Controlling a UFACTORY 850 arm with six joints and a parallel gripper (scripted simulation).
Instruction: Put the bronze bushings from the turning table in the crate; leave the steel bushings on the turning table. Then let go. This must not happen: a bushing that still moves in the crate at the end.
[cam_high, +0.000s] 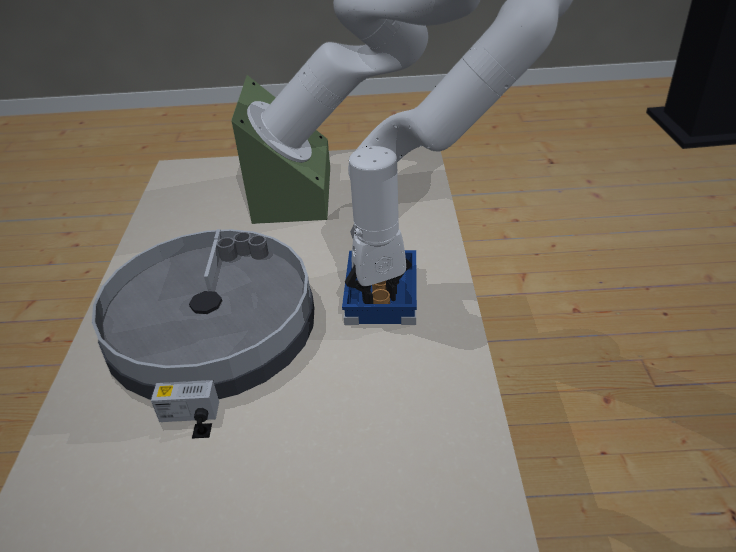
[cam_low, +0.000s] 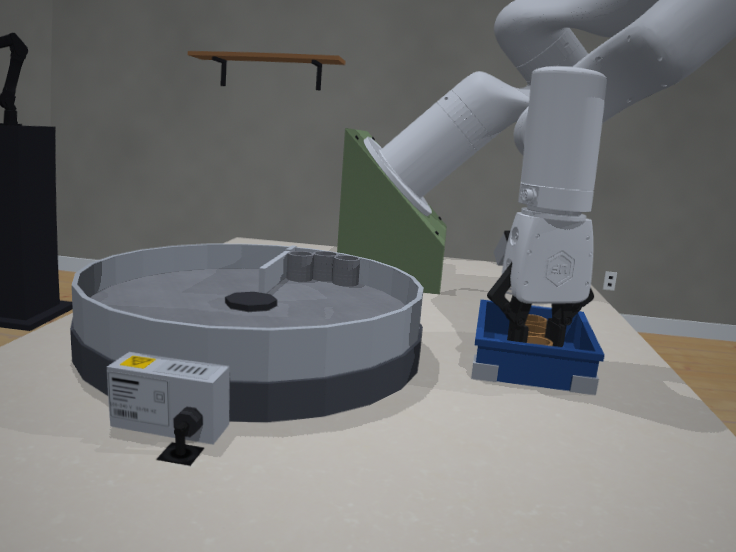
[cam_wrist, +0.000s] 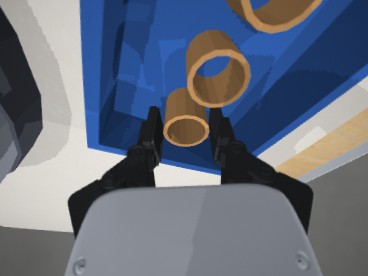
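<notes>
My gripper (cam_wrist: 185, 116) reaches down into the blue crate (cam_high: 380, 305), which also shows in the exterior view (cam_low: 538, 351). Its fingers stand slightly apart, one on each side of a bronze bushing (cam_wrist: 186, 125), with a thin gap at each side. Two more bronze bushings (cam_wrist: 218, 68) (cam_wrist: 275, 12) lie in the crate beyond it. Three grey steel bushings (cam_high: 241, 244) stand in a row at the far rim of the turning table (cam_high: 202, 308), beside its divider bar; they also show in the exterior view (cam_low: 324, 267). I see no bronze bushing on the turning table.
The arm's green wedge mount (cam_high: 282, 172) stands behind the table and crate. A grey control box with a black switch (cam_high: 184, 401) sits at the turning table's front. The table top's right edge runs close to the crate.
</notes>
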